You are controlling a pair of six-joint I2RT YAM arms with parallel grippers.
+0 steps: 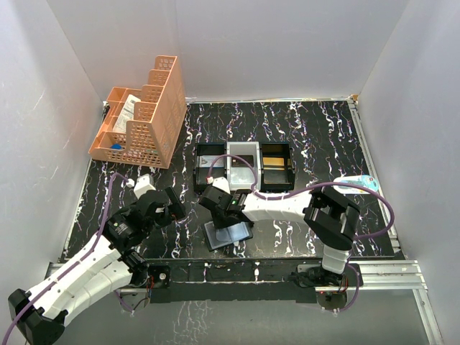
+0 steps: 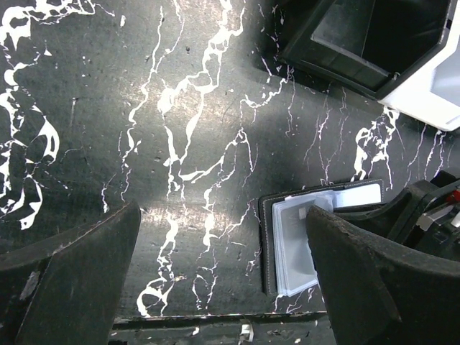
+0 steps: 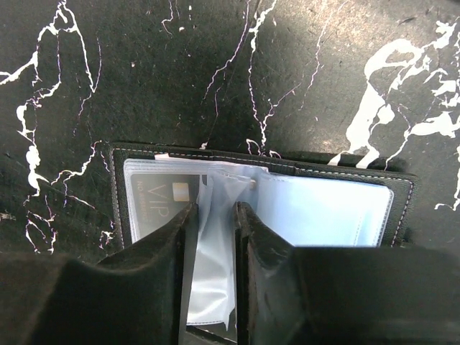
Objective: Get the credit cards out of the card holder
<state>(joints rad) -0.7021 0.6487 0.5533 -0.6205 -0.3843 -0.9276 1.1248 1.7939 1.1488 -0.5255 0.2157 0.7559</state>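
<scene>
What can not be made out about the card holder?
- Right wrist: right gripper covers the card holder middle; pinching a card or only sleeve, unclear.
- Left wrist: left gripper finger cuts off one end.
- Top: right arm overlaps it; cards too small.

A tabletop point(image 1: 309, 136) of black stone-look surface with white, marble-like veins fills the floor of a small enclosure. Plain white panels close it in on three sides: a back wall point(image 1: 273, 43), a left wall point(image 1: 43, 108) and a right wall point(image 1: 417, 144), the side ones slanting outward toward the top. An aluminium rail point(image 1: 388, 272) runs along the near edge of the tabletop. The light is even and soft, leaving a dull sheen on the dark surface.
</scene>
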